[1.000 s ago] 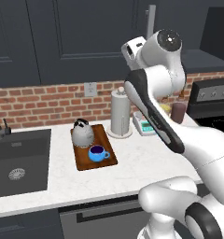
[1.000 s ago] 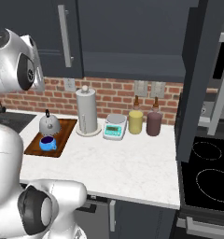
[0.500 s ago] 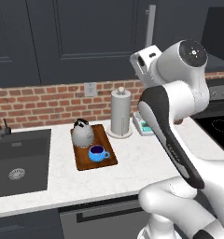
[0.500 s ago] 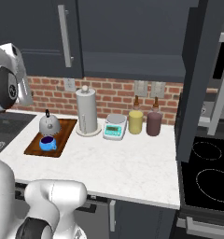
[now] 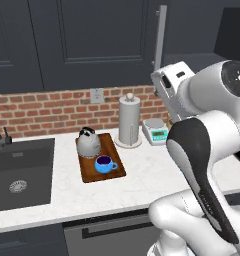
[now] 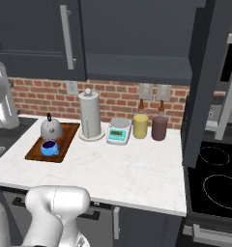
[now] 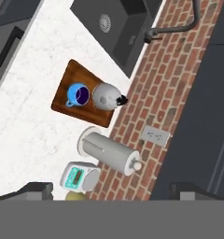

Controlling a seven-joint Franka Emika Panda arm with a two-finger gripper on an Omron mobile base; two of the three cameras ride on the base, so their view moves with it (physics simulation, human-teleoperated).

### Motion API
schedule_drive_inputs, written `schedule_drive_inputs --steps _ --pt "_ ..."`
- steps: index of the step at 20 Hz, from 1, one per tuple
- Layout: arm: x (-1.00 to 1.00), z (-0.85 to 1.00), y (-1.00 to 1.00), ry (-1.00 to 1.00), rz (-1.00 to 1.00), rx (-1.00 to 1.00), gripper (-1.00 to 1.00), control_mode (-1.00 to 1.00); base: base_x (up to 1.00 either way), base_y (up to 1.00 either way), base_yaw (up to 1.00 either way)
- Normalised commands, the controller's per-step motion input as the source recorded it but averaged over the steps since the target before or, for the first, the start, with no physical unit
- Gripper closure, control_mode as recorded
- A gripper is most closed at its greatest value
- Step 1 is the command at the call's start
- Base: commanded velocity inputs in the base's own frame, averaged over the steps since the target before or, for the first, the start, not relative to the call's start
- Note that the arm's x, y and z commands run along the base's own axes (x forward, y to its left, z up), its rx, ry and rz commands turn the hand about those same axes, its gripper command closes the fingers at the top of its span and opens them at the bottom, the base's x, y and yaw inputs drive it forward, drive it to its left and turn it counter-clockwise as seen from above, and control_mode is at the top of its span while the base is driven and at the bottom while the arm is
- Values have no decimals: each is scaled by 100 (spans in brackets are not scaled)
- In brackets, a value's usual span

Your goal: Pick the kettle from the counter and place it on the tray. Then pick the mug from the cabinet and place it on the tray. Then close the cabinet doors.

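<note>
Left base view: tray (image 5: 118, 171), dark reddish-brown, lies on the white desk (image 5: 142, 185) with its long axis running from the brick wall toward the front edge. On it, kettle (image 5: 88, 142) at the wall end, upright; blue mug (image 5: 105, 164) just in front, handle to the right. Paper-towel roll (image 5: 129, 121) stands just right of the tray, kitchen scale (image 5: 156, 131) beyond it. Dark sink (image 5: 19, 172) to the left, well apart. Cabinet doors (image 5: 87, 42) above, one with a silver bar handle.

Right base view: tray (image 6: 35, 153) at the desk's left; kettle (image 6: 50, 128), mug (image 6: 49, 148) on it. Then rightward along the wall: paper-towel roll (image 6: 89, 116), scale (image 6: 119, 131), yellow canister (image 6: 140, 126), maroon canister (image 6: 159, 128). Stove (image 6: 215, 181) at right.

Hand view: from high above, tray (image 7: 63, 93) carries mug (image 7: 78, 95) and kettle (image 7: 107, 96), black top toward the bricks. Gripper (image 7: 112, 190) spread wide, holding nothing, well above the desk.
</note>
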Motion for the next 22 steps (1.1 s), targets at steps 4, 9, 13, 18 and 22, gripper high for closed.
schedule_drive_inputs --steps 4,9,13,18,22 --pt "-67 0 -34 0 2 1 -100 -100 0 0 0" --pt "-59 0 -44 0 0 1 -100 -100 0 0 0" --pt "-52 0 -49 0 -1 1 -100 -100 0 0 0" --pt "-38 0 -49 0 -7 0 -100 -100 0 0 0" --pt "-23 2 -66 -1 -15 0 -100 -100 0 0 0"
